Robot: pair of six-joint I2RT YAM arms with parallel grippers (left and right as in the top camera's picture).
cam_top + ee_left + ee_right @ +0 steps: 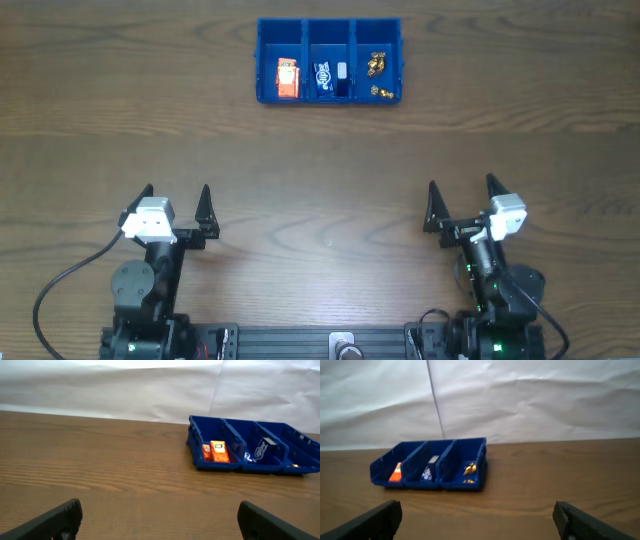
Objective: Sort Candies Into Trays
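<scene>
A blue three-compartment tray point(329, 30) stands at the far middle of the wooden table. Its left compartment holds orange candy packs point(288, 77), the middle one blue-and-white candies point(327, 74), the right one gold-wrapped candies point(378, 68). The left wrist view shows the tray point(195, 445) with the orange packs point(218, 451) and a blue candy point(261, 449). From the right wrist the tray point(475, 467) and the gold candies point(469, 469) are visible. My left gripper point(177, 200) is open near the front left, holding nothing. My right gripper point(462, 193) is open near the front right, also holding nothing.
Bare wooden tabletop point(320, 170) lies between the grippers and the tray. A white backdrop point(150, 385) hangs behind the table's far edge. Both arm bases sit on a black rail point(330, 342) at the near edge.
</scene>
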